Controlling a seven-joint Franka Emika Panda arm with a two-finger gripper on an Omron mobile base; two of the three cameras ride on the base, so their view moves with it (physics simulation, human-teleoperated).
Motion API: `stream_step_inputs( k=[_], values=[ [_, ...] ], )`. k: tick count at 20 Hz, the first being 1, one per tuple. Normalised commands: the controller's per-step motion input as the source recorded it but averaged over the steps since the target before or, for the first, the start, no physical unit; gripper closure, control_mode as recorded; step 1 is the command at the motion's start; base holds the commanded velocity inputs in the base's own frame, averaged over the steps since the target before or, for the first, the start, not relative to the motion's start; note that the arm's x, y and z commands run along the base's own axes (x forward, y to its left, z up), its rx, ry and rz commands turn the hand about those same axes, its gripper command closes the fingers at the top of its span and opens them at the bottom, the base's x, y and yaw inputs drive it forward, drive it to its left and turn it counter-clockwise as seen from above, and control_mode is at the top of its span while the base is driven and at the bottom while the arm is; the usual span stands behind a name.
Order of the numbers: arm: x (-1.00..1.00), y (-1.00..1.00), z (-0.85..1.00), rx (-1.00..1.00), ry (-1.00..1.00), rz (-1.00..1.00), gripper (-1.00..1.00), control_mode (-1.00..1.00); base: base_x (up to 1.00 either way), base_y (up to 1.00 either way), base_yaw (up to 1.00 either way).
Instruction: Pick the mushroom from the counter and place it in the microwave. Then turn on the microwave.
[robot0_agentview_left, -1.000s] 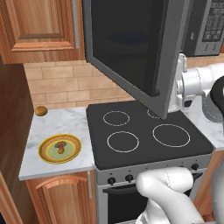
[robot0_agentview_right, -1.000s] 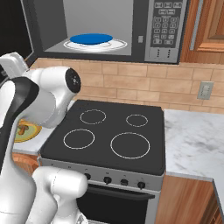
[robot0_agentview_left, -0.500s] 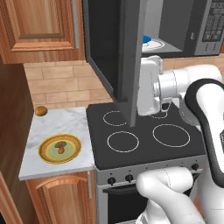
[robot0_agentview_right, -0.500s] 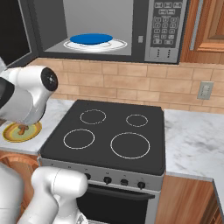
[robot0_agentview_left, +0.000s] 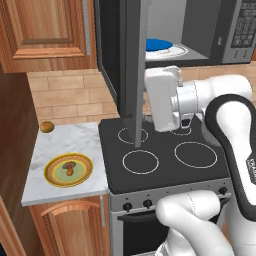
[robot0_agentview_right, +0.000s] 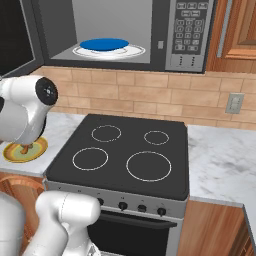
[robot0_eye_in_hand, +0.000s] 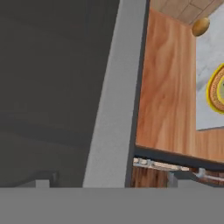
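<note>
The tiny brown mushroom (robot0_agentview_left: 70, 170) lies on a yellow-rimmed plate (robot0_agentview_left: 51, 179) on the white marble counter (robot0_agentview_left: 70, 141), left of the stove. The microwave (robot0_agentview_right: 120, 25) stands open, and on the turntable inside it sits a blue plate (robot0_agentview_right: 104, 44). Its dark glass door (robot0_agentview_left: 131, 65) is swung out wide and shows edge-on. The white hand of my gripper (robot0_agentview_left: 161, 97) hangs over the back burners, right beside the door's lower edge. Its fingers are hidden behind the door. The door (robot0_eye_in_hand: 52, 87) is very close in the hand view.
A round golden-brown ball (robot0_agentview_left: 46, 127) rests at the counter's back left corner. The black stovetop (robot0_agentview_right: 125, 150) lies under the microwave, with more marble counter (robot0_agentview_right: 220, 160) to its right. The keypad (robot0_agentview_right: 189, 30) is on the microwave's right side. A wooden cabinet (robot0_agentview_left: 45, 30) hangs upper left.
The microwave door has swung further open, from angled to edge-on. My hand has followed it leftward over the stove.
</note>
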Motion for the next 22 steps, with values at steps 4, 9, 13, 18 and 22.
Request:
stream_step_inputs(
  k=[4,9,13,18,22],
  values=[
    [0.01,-0.46,-0.07,-0.17,-0.14,-0.06,-1.00,-1.00,0.00,0.00,0.00],
    [0.00,-0.30,-0.31,-0.21,-0.17,-0.02,-1.00,-1.00,0.00,0.00,0.00],
    [-0.26,-0.05,-0.52,-0.24,-0.21,0.00,-1.00,-1.00,0.00,0.00,0.00],
    [-0.67,0.00,-0.38,-0.22,-0.25,0.00,-1.00,-1.00,0.00,0.00,0.00],
    [-0.69,0.00,-0.17,-0.18,-0.23,-0.01,-1.00,-1.00,0.00,0.00,0.00]
  ],
)
